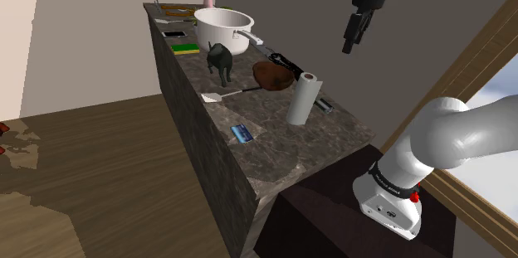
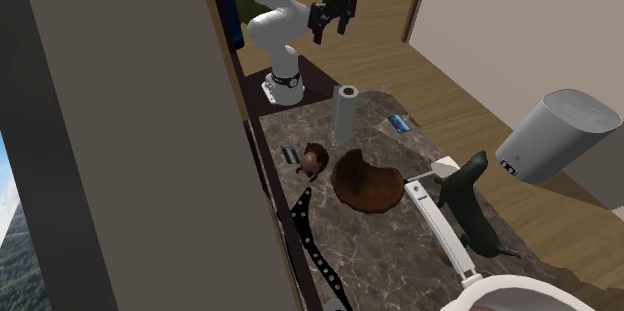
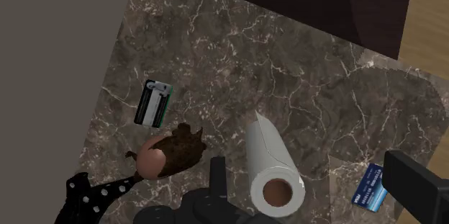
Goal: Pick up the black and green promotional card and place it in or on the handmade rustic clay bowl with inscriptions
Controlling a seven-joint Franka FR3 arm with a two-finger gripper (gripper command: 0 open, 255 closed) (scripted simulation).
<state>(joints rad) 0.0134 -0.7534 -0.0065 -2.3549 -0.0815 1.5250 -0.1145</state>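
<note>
The gripper (image 1: 349,45) hangs high above the counter (image 1: 266,161), jaws wide apart, holding nothing. The black and green card (image 3: 153,103) lies flat by the wall, near the paper roll (image 3: 270,165), apart from the brown bowl (image 2: 367,181).

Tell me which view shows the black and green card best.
The wrist view: the black and green card lies flat and unobstructed on the counter. The shoulder view shows a sliver of it beside the paper towel roll; the second exterior view shows it as a small dark strip.
</note>
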